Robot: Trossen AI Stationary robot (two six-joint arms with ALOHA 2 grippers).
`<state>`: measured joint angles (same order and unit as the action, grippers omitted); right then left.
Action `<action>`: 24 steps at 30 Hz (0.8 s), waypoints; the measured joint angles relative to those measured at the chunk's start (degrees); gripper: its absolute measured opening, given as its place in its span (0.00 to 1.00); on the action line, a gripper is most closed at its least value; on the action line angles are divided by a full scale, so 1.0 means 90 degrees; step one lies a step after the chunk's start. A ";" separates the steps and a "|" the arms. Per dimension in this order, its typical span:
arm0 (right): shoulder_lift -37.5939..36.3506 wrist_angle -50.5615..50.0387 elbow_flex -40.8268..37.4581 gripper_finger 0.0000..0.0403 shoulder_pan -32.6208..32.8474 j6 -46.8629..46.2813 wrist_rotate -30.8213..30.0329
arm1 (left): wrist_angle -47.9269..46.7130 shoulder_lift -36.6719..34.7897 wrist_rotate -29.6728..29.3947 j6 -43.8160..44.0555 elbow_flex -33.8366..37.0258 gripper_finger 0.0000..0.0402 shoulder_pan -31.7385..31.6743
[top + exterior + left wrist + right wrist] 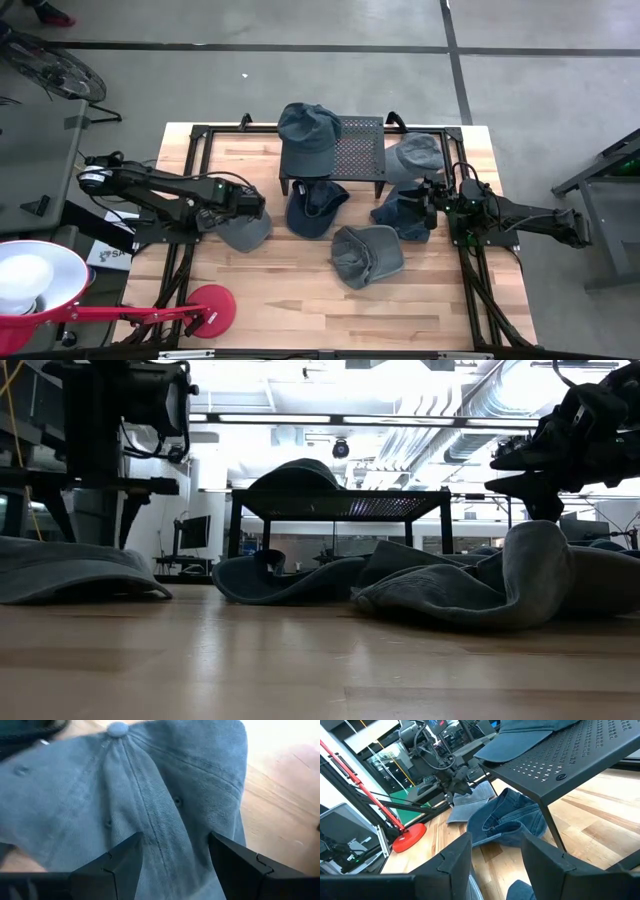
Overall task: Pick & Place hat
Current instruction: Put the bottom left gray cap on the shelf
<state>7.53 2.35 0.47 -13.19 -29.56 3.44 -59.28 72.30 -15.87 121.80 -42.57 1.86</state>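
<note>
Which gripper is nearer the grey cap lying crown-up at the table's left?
Left. The left gripper hovers directly over the grey cap, fingers open; the right gripper sits across the table.

hats: grey-blue, some dk navy
rack: blk, perforated dot pattern
bench: lt wood grain
lamp base: red

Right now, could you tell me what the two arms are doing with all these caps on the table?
The left gripper hovers open directly over a grey-blue cotton cap lying on the wooden table, fingers straddling its crown but not closed on it. The right gripper is open and empty, raised near the black perforated metal rack. One dark grey cap already sits on that rack; several other caps lie scattered on the table.
</note>
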 joint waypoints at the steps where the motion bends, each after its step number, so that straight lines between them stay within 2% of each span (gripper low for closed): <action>1: 0.0000 0.0000 0.0000 0.40 0.0000 -0.0002 0.0000 | 0.0078 0.0054 0.0000 0.0000 0.0000 0.55 -0.0002; 9: 0.0000 0.0000 0.0000 0.40 0.0000 -0.0002 0.0000 | 0.0303 0.0591 0.0061 -0.0002 0.0000 0.55 -0.0004; 16: 0.0000 0.0000 0.0000 0.40 0.0000 -0.0001 0.0000 | 0.0903 0.1292 0.0516 -0.0291 -0.0003 0.53 -0.0004; 20: 0.0000 0.0000 0.0000 0.40 0.0000 -0.0002 0.0000 | 0.1142 0.1613 0.0749 -0.0641 -0.0017 0.41 -0.0006; 24: 0.0000 0.0000 0.0000 0.40 0.0000 -0.0001 0.0000 | 0.1187 0.1684 0.0873 -0.1026 -0.0024 0.22 -0.0004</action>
<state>7.53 2.35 0.47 -13.19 -29.57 3.44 -48.60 87.45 -8.01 112.56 -42.78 1.83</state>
